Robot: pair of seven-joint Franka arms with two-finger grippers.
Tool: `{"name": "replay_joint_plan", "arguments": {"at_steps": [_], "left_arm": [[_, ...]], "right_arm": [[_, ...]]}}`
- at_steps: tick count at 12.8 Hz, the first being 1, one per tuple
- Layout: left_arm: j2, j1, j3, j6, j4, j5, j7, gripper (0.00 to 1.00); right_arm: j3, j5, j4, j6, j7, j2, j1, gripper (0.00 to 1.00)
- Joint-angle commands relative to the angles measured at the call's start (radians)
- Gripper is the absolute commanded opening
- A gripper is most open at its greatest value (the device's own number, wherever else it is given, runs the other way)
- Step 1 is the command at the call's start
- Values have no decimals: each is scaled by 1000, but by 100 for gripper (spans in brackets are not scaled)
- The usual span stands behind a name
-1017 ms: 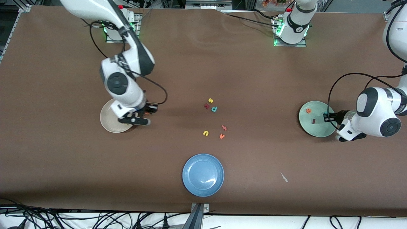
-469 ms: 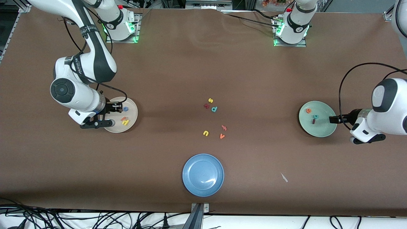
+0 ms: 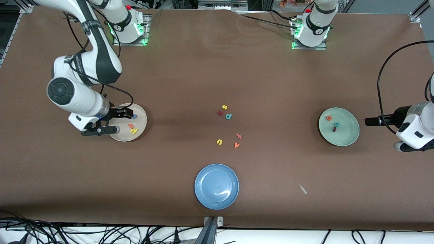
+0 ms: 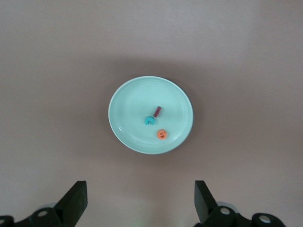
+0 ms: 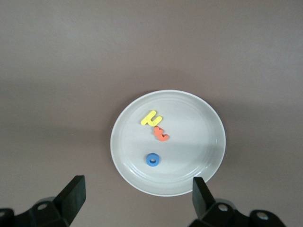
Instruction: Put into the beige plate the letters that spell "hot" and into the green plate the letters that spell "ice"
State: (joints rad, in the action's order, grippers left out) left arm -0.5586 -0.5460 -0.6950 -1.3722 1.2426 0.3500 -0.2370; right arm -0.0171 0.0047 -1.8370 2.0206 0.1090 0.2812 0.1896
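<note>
The beige plate (image 3: 119,135) (image 5: 199,137) holds the yellow "h" (image 3: 134,130) (image 5: 151,117), orange "t" (image 3: 130,125) (image 5: 160,134) and blue "o" (image 3: 134,116) (image 5: 152,159). My right gripper (image 3: 122,113) (image 5: 137,187) hangs open and empty over that plate's rim, at the side toward the right arm's end of the table. In the green plate (image 3: 349,135) (image 4: 128,113) lie the orange "e" (image 3: 328,118) (image 4: 161,134), teal "c" (image 3: 336,124) (image 4: 149,120) and dark red "i" (image 3: 334,129) (image 4: 157,111). My left gripper (image 3: 369,121) (image 4: 139,191) is open, empty, over bare table beside the green plate.
A blue plate (image 3: 217,200) sits near the front edge. Loose letters lie mid-table: yellow "s" (image 3: 224,107), a dark red one (image 3: 220,113), teal "p" (image 3: 228,116), yellow "u" (image 3: 219,142), two orange ones (image 3: 238,136) (image 3: 236,145). A white scrap (image 3: 303,189) lies nearer the front.
Both grippers opened and drew back off their plates toward their own ends of the table. The teal "c" now lies in the green plate, and the beige plate's letters are uncovered.
</note>
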Motion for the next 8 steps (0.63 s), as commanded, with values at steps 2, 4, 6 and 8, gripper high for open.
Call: {"name": "replay_joint_plan", "arguments": {"at_steps": [2,4,6,8], "left_arm": [[-37,127,58,87,-141,23,1,99],[-35,228,168,99,-190,20,2,99],[-35,267,201,102,-216,20,1,99],[-35,284,201,105,-239,20,1,99]], "right_arm": [[-1,24,125,-176,32,-62,1,100],[11,24,212,-302,31,-83,2,100],[19,18,258,-382,32,-138,2,100],[19,12,259,-417,34,-186,2,100]]}}
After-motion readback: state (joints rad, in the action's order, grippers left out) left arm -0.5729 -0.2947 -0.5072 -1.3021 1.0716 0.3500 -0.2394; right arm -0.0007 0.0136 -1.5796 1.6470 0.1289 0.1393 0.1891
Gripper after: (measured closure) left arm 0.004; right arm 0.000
